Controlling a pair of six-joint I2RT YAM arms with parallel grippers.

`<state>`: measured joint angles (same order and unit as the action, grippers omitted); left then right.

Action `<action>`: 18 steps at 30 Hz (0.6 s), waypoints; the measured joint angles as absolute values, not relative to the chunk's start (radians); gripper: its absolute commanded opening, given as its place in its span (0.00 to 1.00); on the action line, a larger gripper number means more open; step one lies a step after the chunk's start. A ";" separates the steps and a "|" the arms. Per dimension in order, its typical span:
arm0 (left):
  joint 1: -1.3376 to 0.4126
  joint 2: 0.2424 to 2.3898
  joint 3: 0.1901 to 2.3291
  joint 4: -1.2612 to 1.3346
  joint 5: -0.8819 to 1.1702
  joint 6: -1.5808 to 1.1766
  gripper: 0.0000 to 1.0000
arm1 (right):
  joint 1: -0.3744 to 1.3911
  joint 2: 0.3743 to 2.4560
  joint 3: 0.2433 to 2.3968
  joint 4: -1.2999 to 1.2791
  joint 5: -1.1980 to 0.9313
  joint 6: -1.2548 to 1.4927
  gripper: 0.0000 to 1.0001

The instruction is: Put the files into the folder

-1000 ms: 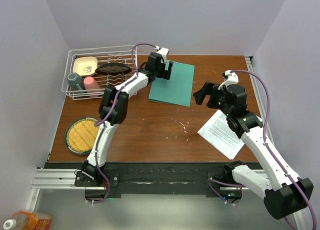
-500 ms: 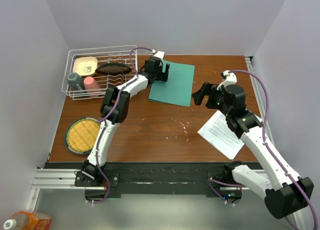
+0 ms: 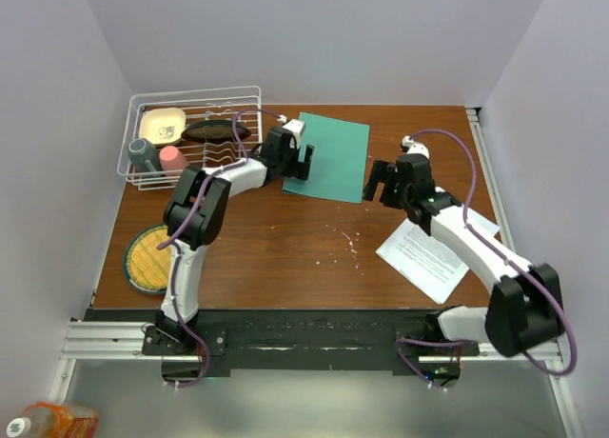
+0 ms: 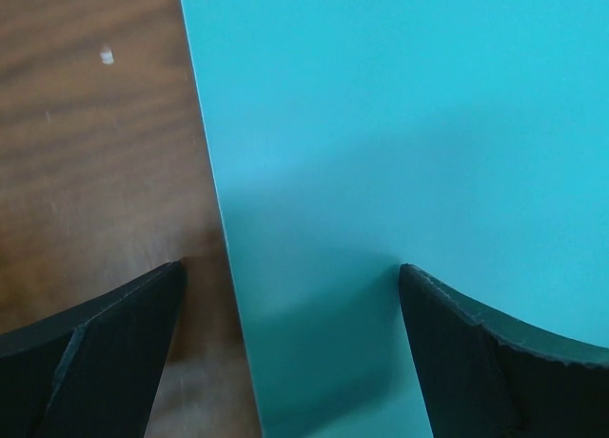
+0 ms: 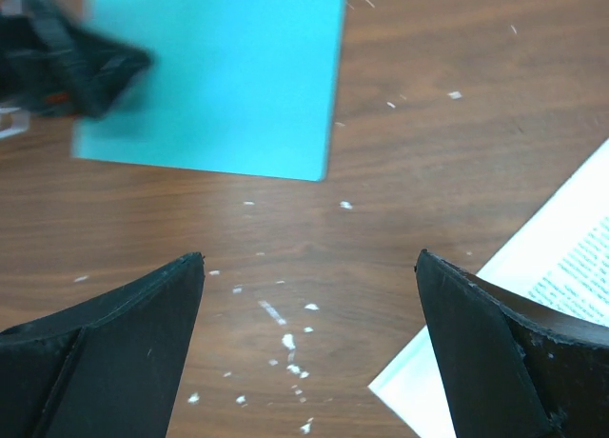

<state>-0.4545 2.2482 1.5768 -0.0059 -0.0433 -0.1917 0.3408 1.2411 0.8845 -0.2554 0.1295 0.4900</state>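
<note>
The teal folder [image 3: 333, 157] lies shut and flat at the back middle of the table. My left gripper [image 3: 298, 164] stands open low over the folder's left edge. In the left wrist view that edge runs between the fingers, one over wood and one over the folder [image 4: 428, 124], with the left gripper [image 4: 291, 267] holding nothing. My right gripper [image 3: 377, 184] is open just off the folder's near right corner, above bare wood. The files [image 3: 436, 252], white printed sheets, lie at the right, partly under the right arm. The right wrist view shows the right gripper [image 5: 309, 257], the folder [image 5: 219, 76] and the files [image 5: 561, 276].
A wire dish rack [image 3: 147, 176] at the back left holds a bowl, cups and a dark plate. A round woven plate [image 3: 155, 258] sits at the near left. White specks [image 3: 348, 238] dot the wood between folder and files. Walls close in on three sides.
My left gripper has come nearer along the folder's left edge. The right arm has come down, keeping its gripper close to the folder's near right corner. Both stay open.
</note>
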 measured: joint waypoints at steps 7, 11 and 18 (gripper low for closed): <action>-0.459 2.109 1.375 0.013 0.051 -0.165 1.00 | 0.313 1.513 0.999 -0.206 0.189 0.500 0.95; -0.461 2.075 1.330 0.013 0.091 -0.142 1.00 | 0.293 1.700 1.132 -0.118 0.193 0.516 0.92; -0.456 2.078 1.388 -0.055 0.129 -0.137 1.00 | 0.287 1.994 1.311 -0.010 0.194 0.541 0.92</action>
